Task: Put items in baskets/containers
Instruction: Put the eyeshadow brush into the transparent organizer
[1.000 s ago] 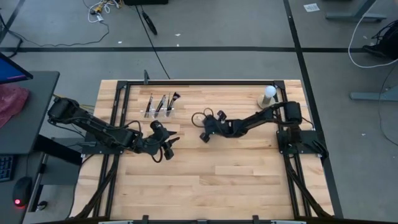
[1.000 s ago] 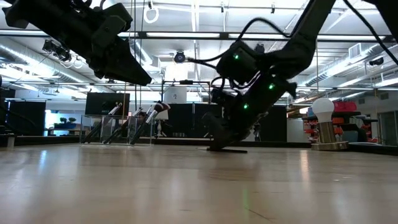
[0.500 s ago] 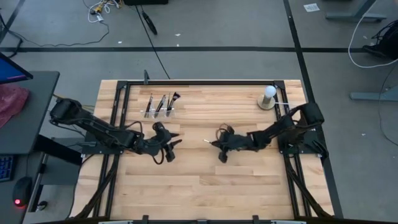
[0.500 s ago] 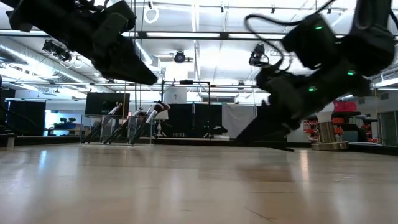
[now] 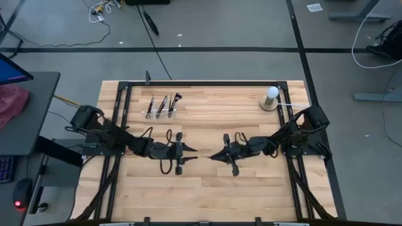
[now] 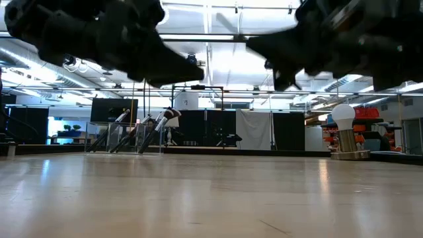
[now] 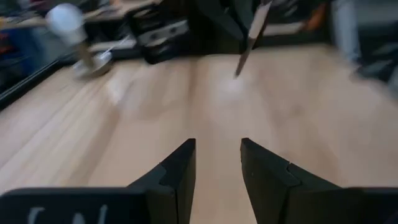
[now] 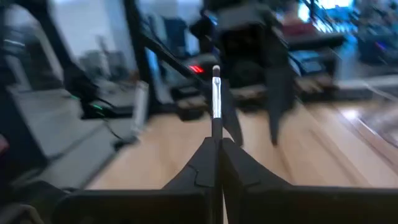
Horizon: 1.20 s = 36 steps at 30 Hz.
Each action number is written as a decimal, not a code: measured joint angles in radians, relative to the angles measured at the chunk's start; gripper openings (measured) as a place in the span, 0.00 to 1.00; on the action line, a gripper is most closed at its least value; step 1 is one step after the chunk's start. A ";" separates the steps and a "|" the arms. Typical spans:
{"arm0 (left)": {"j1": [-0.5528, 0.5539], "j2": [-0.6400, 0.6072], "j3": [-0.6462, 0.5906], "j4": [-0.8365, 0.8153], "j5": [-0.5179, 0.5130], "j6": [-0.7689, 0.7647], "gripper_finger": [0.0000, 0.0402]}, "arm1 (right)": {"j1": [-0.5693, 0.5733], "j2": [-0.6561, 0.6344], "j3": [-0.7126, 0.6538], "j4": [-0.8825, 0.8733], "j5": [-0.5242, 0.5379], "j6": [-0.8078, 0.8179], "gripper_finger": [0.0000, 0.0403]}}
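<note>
A thin dark makeup brush [image 8: 216,99] sticks out of my shut right gripper [image 8: 217,142] over the table's middle [image 5: 213,157], its free end toward the left arm. It also shows in the left wrist view [image 7: 247,43]. My left gripper [image 7: 217,152] is open and empty, hovering just left of it [image 5: 188,152], fingertips facing the brush. The clear holder [image 5: 162,108] stands near the far left edge with several brushes leaning in it, and it shows in the low view [image 6: 132,135]. My right gripper pinches the brush between its two fingers by one end of the shaft [image 8: 216,134]. The fingers come about level from the table's right and lie along the brush. Its other end [image 8: 216,71] projects straight past the fingertips, and the brush is lifted clear of the wood.
A white bulb-shaped object on a round base [image 5: 271,97] stands at the far right corner. Black frame rails [image 5: 201,83] run along the table's far edge and both sides. Bare wood [image 5: 207,194] lies toward the near edge.
My right gripper, shut on the brush, rose from the table near the far middle, drew toward the near edge and turned to point left. The brush went from lying on the wood to being lifted clear. My left gripper moved right toward the table's middle.
</note>
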 joint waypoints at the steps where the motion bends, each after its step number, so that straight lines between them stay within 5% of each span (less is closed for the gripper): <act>1: 0.007 0.007 0.000 0.040 0.041 0.001 0.32 | 0.006 0.000 0.000 0.029 -0.018 -0.011 0.02; 11: 0.030 0.011 0.001 0.287 0.263 0.060 0.45 | 0.024 -0.001 0.012 0.107 -0.037 -0.052 0.02; 20: 0.024 0.035 0.068 0.314 0.243 0.098 0.58 | 0.023 -0.001 0.083 0.034 -0.046 -0.087 0.02; 28: -0.012 0.105 0.151 0.312 0.235 0.186 0.46 | 0.023 -0.002 0.104 0.003 -0.046 -0.105 0.02; 36: -0.013 0.108 0.153 0.313 0.233 0.187 0.24 | 0.023 -0.002 0.104 -0.011 -0.046 -0.107 0.02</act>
